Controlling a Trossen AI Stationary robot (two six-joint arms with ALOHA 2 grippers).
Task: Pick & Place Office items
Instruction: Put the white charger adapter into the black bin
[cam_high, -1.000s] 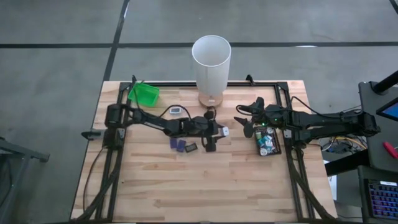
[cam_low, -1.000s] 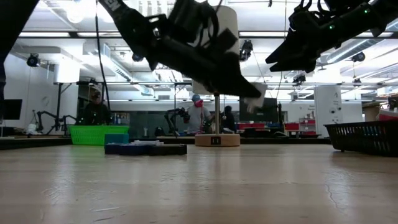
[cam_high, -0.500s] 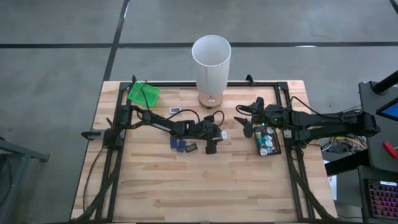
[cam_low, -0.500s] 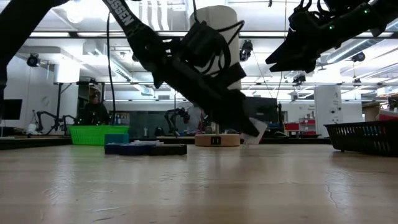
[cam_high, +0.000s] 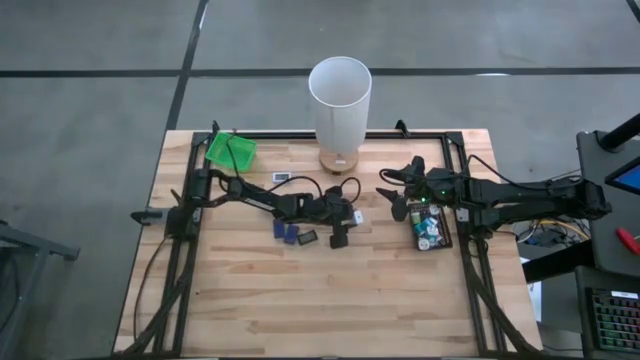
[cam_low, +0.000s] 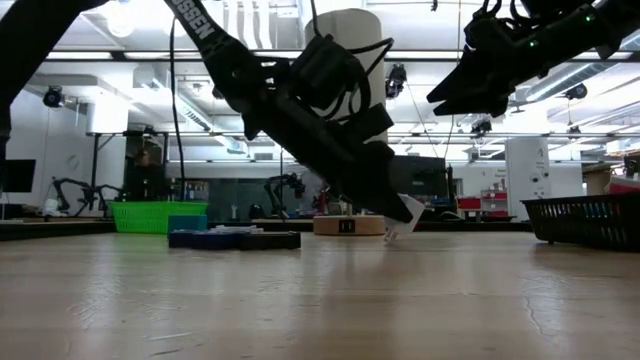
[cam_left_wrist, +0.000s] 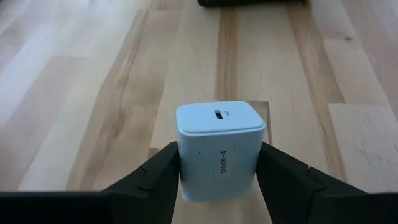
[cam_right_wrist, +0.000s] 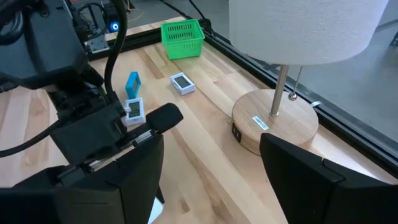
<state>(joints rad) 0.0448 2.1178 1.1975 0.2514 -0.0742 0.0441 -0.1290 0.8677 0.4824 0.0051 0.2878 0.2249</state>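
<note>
I have the left gripper (cam_left_wrist: 217, 186) pinching a small white charger block (cam_left_wrist: 219, 149) between its two fingers, port end facing forward; the block is marked "block-4". Compared with a second ago the left arm has come down and forward: in the low view the white block (cam_low: 403, 213) was held well above the table then, and now it hangs just over the wood, close to touching, near the wooden lamp base (cam_low: 349, 224). Over the last half second the arm barely shifted, so I judge the descent is nearly finished. From above, the left gripper (cam_high: 348, 218) sits mid-table, just beside the cluster of dark blue pieces (cam_high: 286, 232) and a dark flat piece (cam_high: 308, 237). The right gripper (cam_high: 398, 205) hovers above the table with its jaws spread and nothing between them, next to the black tray (cam_high: 432, 228) that already holds several small items; it has not moved. The green tray (cam_high: 230, 150) sits at the far left corner, with a small grey-white item (cam_high: 282, 177) near it. My reading: the block is either being set down here or staged for a handover toward the black tray; I cannot tell which.
</note>
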